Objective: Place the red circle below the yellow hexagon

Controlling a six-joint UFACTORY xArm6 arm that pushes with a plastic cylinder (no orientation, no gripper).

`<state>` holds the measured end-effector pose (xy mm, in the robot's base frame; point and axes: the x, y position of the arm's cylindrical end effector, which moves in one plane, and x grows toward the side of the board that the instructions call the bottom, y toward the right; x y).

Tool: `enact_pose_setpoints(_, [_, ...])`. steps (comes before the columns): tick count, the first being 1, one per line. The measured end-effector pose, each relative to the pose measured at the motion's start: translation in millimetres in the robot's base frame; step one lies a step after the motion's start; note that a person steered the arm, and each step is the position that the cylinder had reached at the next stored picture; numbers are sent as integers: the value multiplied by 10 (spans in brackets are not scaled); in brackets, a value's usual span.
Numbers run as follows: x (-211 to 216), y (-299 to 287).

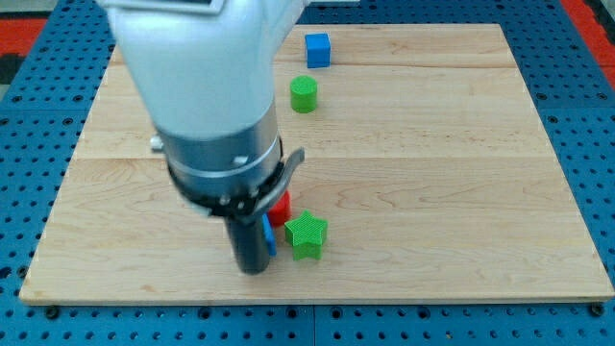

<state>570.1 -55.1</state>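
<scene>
A red block [281, 209] shows only partly beside the arm, low on the board; its shape cannot be made out. A green star [307, 234] lies touching it at its lower right. A thin blue piece [268, 234] shows at the arm's right edge. The yellow hexagon is not visible; the arm [207, 115] covers much of the board's left middle. My tip is the lower end of the dark rod, just left of the blue piece and the green star.
A blue cube [317, 49] sits near the board's top edge. A green cylinder [304, 94] stands just below it. The wooden board [461, 173] lies on a blue pegboard table [586, 115].
</scene>
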Motion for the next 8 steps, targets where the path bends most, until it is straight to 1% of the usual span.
enact_pose_setpoints(1, [-223, 47])
enact_pose_setpoints(2, [-223, 47])
enact_pose_setpoints(4, [-182, 462])
enact_pose_setpoints(5, [-281, 451])
enact_pose_setpoints(6, [-665, 328])
enact_pose_setpoints(7, [-1214, 230])
enact_pose_setpoints(8, [-1603, 80])
